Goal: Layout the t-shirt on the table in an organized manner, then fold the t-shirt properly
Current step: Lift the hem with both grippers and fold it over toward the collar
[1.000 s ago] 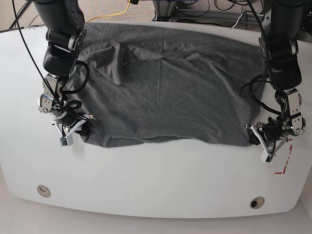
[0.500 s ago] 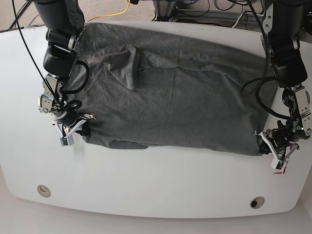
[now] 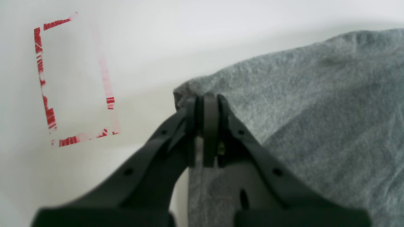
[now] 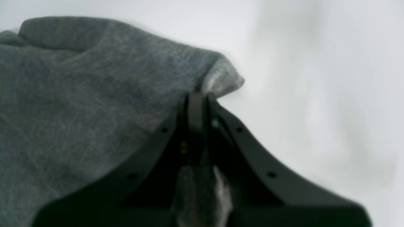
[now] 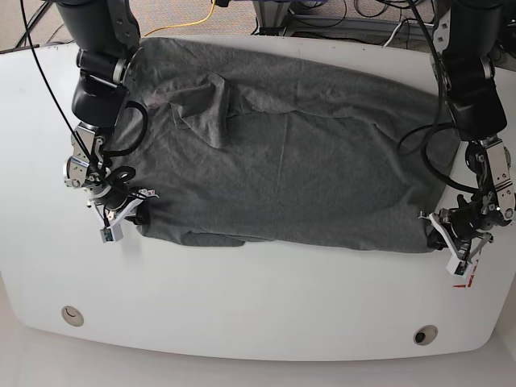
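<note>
- The t-shirt (image 5: 282, 161) is spread across the middle of the counter (image 5: 258, 306), reaching from about 9 o'clock to 3 o'clock in the base view, with its near hem lying toward 6 o'clock.
- A folded flap (image 5: 201, 109) is seen toward 11 o'clock, and creases run across the body, so the layout is judged not yet finished.
- The cloth is judged light, soft and limp: it will drape, bunch and drag along the glossy surface rather than hold any shape.
- Corners and hem edges are judged the best places to be taken hold of, since tension between two corners would flatten the wrinkles.
- A thin pinch may slip out if pulled hard; even pulling is advised.
- The left gripper (image 3: 205, 104) is pressed together on a corner of the cloth at about 4 o'clock in the base view, with grey fabric caught between its fingers.
- The right gripper (image 4: 197, 101) is likewise pinching the opposite corner at about 8 o'clock.
- A red dashed rectangle (image 3: 75, 82) is marked on the counter just beside the left gripper.
- Two round holes (image 5: 72, 315) sit near the front edge, well apart from the cloth.
</note>
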